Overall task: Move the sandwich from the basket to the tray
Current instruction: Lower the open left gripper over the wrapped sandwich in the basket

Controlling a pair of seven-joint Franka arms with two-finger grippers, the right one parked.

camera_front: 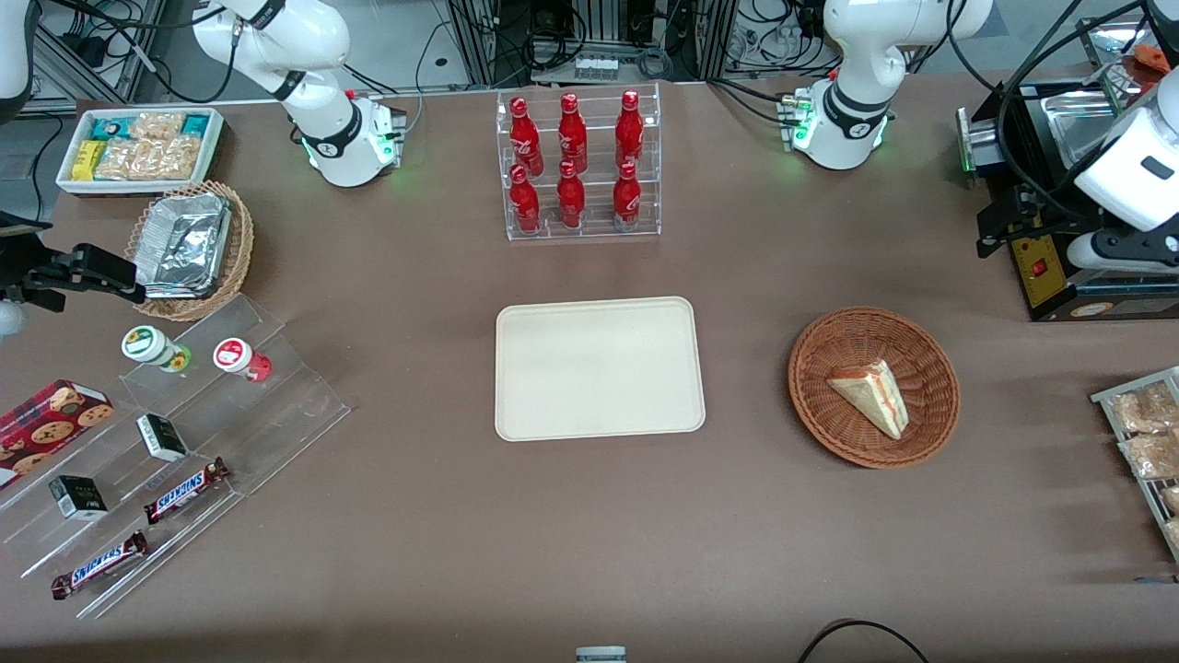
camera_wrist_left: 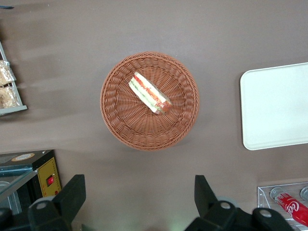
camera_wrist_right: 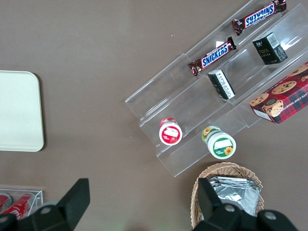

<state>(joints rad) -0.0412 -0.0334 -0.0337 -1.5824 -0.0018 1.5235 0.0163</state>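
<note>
Front view: I see the sandwich (camera_front: 870, 396) lying in the reddish-brown basket (camera_front: 820, 364), a bit toward 4 o'clock from the basket's centre, bread face up. The basket sits on the brown table (camera_front: 589, 534), toward the working arm's end. The cream tray (camera_front: 599, 368) is mid-table, beside the basket but apart from it, nothing on it. At 12 o'clock from the tray is the clear rack of red bottles (camera_front: 576, 166). The left arm hangs at the working arm's end, at about 1 o'clock from the basket; I can't pick out the gripper fingers here.

Left wrist view: the gripper (camera_wrist_left: 139, 197) is high above the table, fingers (camera_wrist_left: 72, 195) spread wide apart, holding nothing. Bare table shows between them. The basket lies whole in view with the sandwich on its woven bottom, the filling edge with green and orange layers facing the camera. The gripper is off the basket's rim, not over the sandwich. A corner of the tray shows, well apart from the basket.

Right wrist view: a tray corner (camera_wrist_right: 19, 110) and the clear stepped stand with Snickers bars (camera_wrist_right: 214, 55).
</note>
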